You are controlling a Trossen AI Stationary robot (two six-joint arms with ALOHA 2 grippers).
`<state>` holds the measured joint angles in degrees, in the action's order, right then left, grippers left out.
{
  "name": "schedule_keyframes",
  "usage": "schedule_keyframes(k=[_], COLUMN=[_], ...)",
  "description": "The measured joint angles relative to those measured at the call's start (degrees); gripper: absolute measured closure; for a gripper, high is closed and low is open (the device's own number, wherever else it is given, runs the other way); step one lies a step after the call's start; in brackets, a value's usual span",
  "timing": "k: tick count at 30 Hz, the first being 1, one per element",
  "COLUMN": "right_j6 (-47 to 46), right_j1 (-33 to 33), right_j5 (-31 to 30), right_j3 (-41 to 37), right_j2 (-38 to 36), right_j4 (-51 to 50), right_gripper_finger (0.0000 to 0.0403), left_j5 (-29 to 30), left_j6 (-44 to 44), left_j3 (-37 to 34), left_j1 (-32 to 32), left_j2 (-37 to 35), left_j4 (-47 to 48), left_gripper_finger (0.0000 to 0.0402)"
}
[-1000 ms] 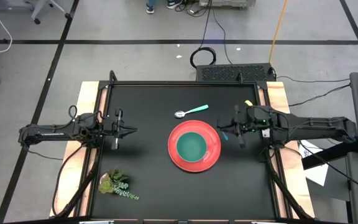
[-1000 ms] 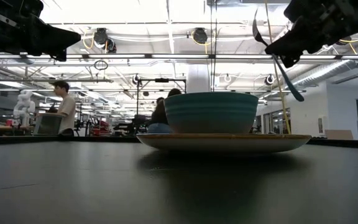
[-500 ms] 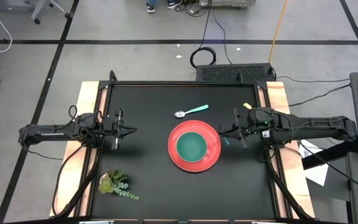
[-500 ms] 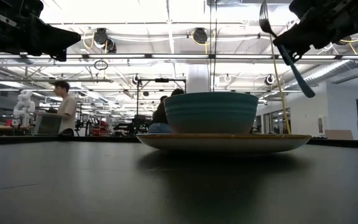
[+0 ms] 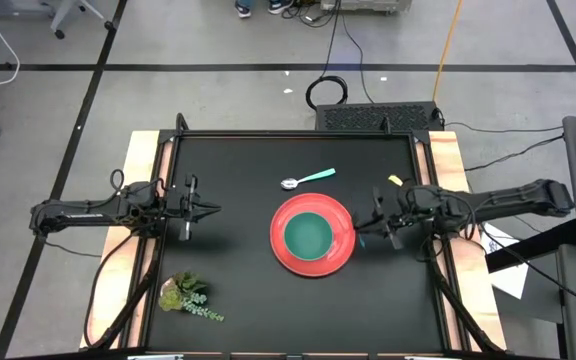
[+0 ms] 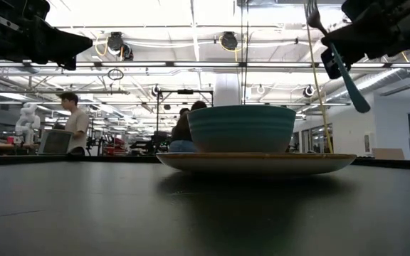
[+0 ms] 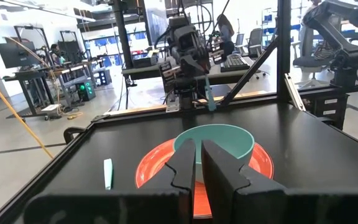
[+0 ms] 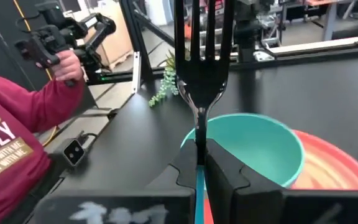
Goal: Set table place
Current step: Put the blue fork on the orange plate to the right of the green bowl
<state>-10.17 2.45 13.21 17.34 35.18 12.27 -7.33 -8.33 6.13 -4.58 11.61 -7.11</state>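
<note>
Fork (image 8: 202,65) aloft at table's 3 o'clock side, blue handle pinched betw. the pressed-together fingers of the right gripper (image 5: 376,222), tines up, held clear above the table (image 5: 238,290) just beside the red plate (image 5: 340,248). Thin metal tines w/ plastic handle: likely light, stiff, a bit slick; the grip sits mid-handle, which should keep it from pivoting, though a narrow handle could twist in a hard pinch.

Teal bowl (image 5: 309,235) sits in the plate, centre of the table; both prob. rigid and breakable, best taken by the rim. Spoon (image 5: 306,179) lies flat at abt 12 o'clock from the plate, apart from it; teal handle is the obvious hold, low profile makes it awkward to pick off the surface.

Left gripper (image 5: 208,210) waits at 9 o'clock, well apart from the plate, fingers nearly together, holding nothing. Plant sprig (image 5: 189,296) lies at 7 o'clock near the table's corner. A person in a red sleeve (image 8: 17,124) shows beyond the table edge in the right wrist view.
</note>
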Motion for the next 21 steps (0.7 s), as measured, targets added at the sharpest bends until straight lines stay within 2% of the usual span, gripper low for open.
schedule_keyframes(k=[3,13,21], right_j6=[-0.82,-1.87,-2.88], right_j1=[0.57,6.91,11.11], right_j5=[-0.42,-10.7,-15.93], right_j3=[-1.64,-4.07,-6.01], right_j2=[0.02,-0.04,-0.02], right_j4=[0.98,4.72,6.74], right_gripper_finger=[0.0399,0.0399,0.0399], left_j5=[0.0,0.0,0.0], left_j6=[0.04,0.05,0.06], left_j3=[0.0,0.0,0.0], left_j1=[0.0,0.0,0.0], left_j2=[0.01,0.0,0.01], left_j4=[0.0,0.02,0.04], left_gripper_finger=[0.0369,0.0369,0.0369])
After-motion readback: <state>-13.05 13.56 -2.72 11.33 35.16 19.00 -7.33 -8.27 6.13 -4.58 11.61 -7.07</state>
